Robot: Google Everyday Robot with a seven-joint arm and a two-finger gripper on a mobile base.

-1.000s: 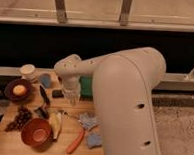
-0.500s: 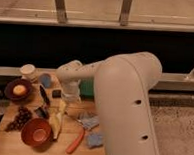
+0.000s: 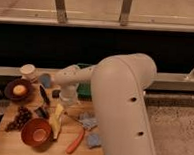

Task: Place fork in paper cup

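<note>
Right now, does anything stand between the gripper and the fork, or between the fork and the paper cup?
Nothing visible lies between the gripper, hanging above the banana, and the fork beside it. Toward the paper cup lie a black utensil and a blue cup, likely cleared by lifting.

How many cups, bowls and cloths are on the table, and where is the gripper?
Cups: 2, paper cup, blue cup
Bowls: 2, dark bowl, reddish bowl
Cloths: 2
Total: 6
Gripper hangs over the table, between blue cup and cloths.
</note>
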